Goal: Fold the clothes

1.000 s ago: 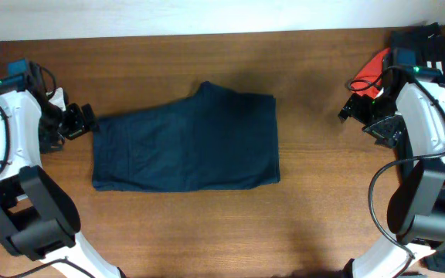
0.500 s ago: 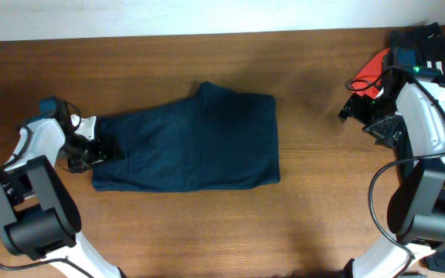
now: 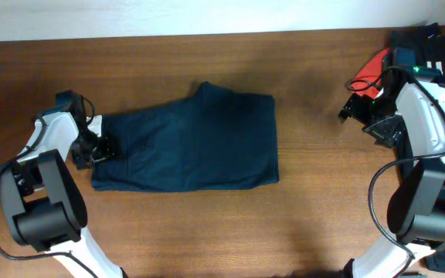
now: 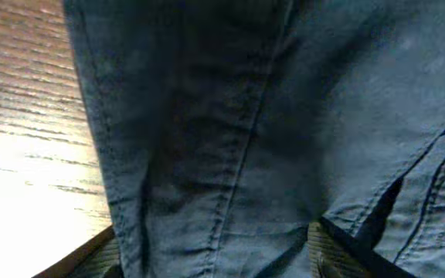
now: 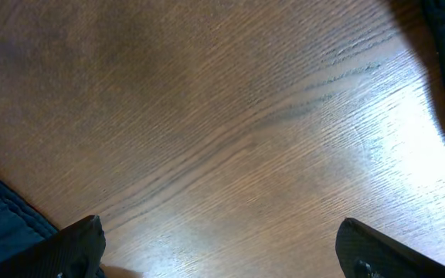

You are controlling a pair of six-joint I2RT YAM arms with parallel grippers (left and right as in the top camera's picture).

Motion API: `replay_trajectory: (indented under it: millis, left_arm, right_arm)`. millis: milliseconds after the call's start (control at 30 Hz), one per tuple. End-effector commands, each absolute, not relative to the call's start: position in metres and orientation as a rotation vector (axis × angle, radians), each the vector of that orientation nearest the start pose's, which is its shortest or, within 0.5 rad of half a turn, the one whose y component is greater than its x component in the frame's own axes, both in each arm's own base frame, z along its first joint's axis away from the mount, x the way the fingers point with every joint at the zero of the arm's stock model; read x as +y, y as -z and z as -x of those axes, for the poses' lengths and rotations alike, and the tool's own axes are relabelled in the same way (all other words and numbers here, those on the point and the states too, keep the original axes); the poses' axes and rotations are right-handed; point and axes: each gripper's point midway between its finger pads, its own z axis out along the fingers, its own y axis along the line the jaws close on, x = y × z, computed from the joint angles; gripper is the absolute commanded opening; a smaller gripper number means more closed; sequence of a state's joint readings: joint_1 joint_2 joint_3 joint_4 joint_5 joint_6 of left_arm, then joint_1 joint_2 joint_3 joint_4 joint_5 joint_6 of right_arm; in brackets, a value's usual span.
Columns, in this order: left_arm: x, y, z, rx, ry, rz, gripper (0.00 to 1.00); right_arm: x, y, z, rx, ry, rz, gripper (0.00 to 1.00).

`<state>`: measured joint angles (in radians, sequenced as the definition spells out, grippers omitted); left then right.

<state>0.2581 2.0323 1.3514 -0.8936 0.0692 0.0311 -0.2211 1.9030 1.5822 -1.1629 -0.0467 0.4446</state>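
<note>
Carefully lower the left gripper (image 3: 99,148), fingers spread and unclosed, astride the left hem of the dark blue garment (image 3: 188,143) lying flat mid-table (image 3: 315,201). Bite past the seam to catch every layer before pinching. Lift just clear of the wood and carry across evenly. Bring over the right gripper (image 3: 351,110), gaping empty above bare wood, to steady the far edge.

You see a bench (image 3: 315,201) of brown wood, fine-grained and smooth enough to throw a soft glare under the light. The garment (image 3: 199,147) is dark blue woven cloth, matt, with raised stitched seams. The right end effector (image 5: 221,232) has matt black fingers (image 5: 76,245).
</note>
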Motion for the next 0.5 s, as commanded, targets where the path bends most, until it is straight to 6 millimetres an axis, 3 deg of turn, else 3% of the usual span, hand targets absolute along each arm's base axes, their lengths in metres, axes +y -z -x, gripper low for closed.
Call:
replay_trajectory:
  millis: [0, 67, 167, 300, 367, 467]
  left_arm:
    - [0.08, 0.047, -0.329, 3.244, 0.109, 0.393, 0.34]
    - [0.081, 0.041, -0.334, 3.239, 0.108, 0.391, 0.0]
    - [0.083, 0.021, -0.346, 3.216, 0.096, 0.53, 0.0]
    - [0.08, -0.039, -0.365, 3.145, 0.018, 0.621, 0.0]
    - [0.051, -0.092, -0.38, 3.084, 0.017, 0.523, 0.0]
    - [0.005, -0.137, -0.39, 3.049, -0.027, 0.319, 0.0]
  right_arm:
    - [-0.077, -0.099, -0.374, 2.883, -0.079, -1.006, 0.99]
    - [-0.077, -0.099, -0.374, 2.883, -0.079, -1.006, 0.99]
    - [-0.077, -0.099, -0.374, 2.883, -0.079, -1.006, 0.99]
    - [-0.077, -0.099, -0.374, 2.883, -0.079, -1.006, 0.99]
    - [-0.077, -0.099, -0.374, 2.883, -0.079, -1.006, 0.99]
    - [-0.077, -0.099, -0.374, 2.883, -0.079, -1.006, 0.99]
